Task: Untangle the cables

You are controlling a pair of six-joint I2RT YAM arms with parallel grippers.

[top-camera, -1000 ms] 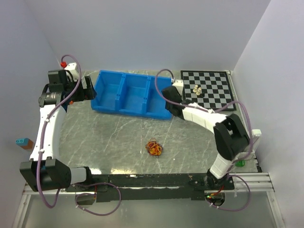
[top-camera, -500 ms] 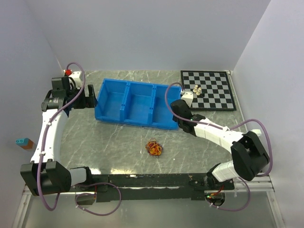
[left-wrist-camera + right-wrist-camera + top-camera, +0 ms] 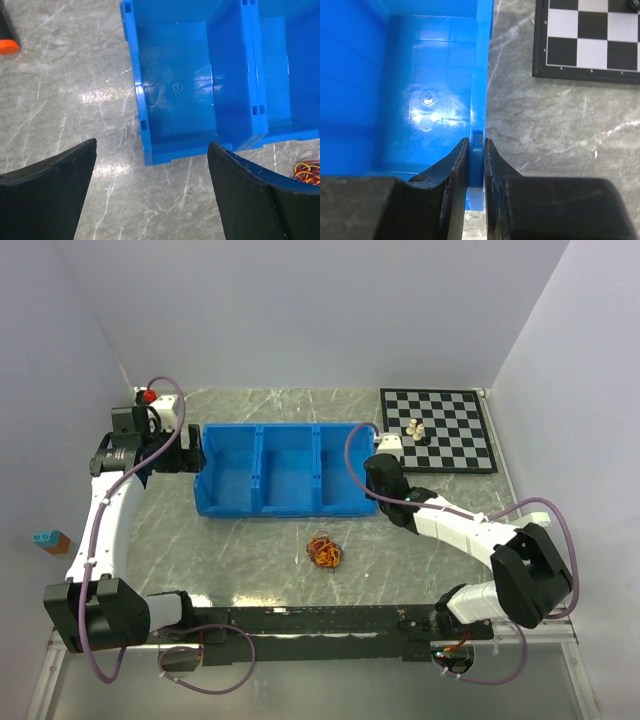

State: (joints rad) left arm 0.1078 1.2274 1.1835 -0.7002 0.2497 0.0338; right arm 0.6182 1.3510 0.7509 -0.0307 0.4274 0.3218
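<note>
Cables (image 3: 323,552), curly clump near glossy bin (image 3: 270,505)

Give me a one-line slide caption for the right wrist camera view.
Right tool clamped on the side wall of the blue bin, chessboard nearby on the marble table.

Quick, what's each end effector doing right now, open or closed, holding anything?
Left end effector: open, holding nothing.
Right end effector: closed on the side wall of the blue bin.
</note>
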